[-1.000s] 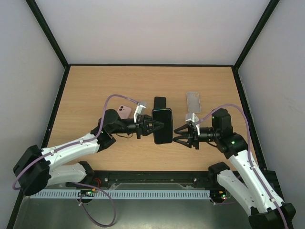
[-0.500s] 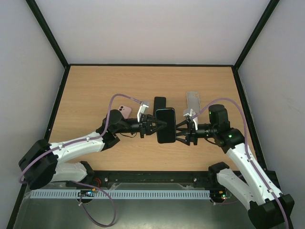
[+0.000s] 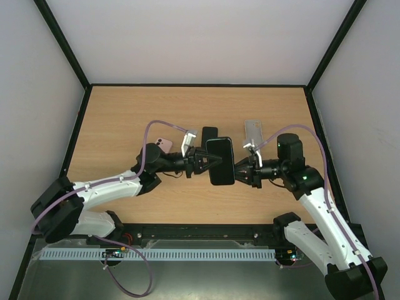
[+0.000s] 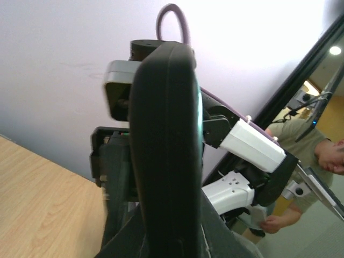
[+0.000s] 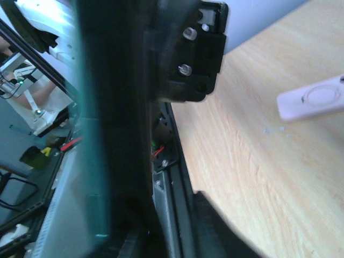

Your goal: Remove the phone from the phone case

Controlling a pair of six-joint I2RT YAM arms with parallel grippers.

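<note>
Right claw (image 3: 240, 170) moved up to phone case (image 3: 221, 183), grip unclear; left claw (image 3: 205, 164) grasping it, phone (image 3: 219, 156) inside.

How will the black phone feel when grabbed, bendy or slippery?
Probably stiff: the black phone looks flat though the left gripper pinches only its edge. Maybe slippery, since its screen looks glossy. Likely breakable if dropped on the table.

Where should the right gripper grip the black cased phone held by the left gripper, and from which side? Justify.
Its right long edge, approached from the right: the cased phone is held by the left gripper on its left edge, thin side facing the right gripper.
</note>
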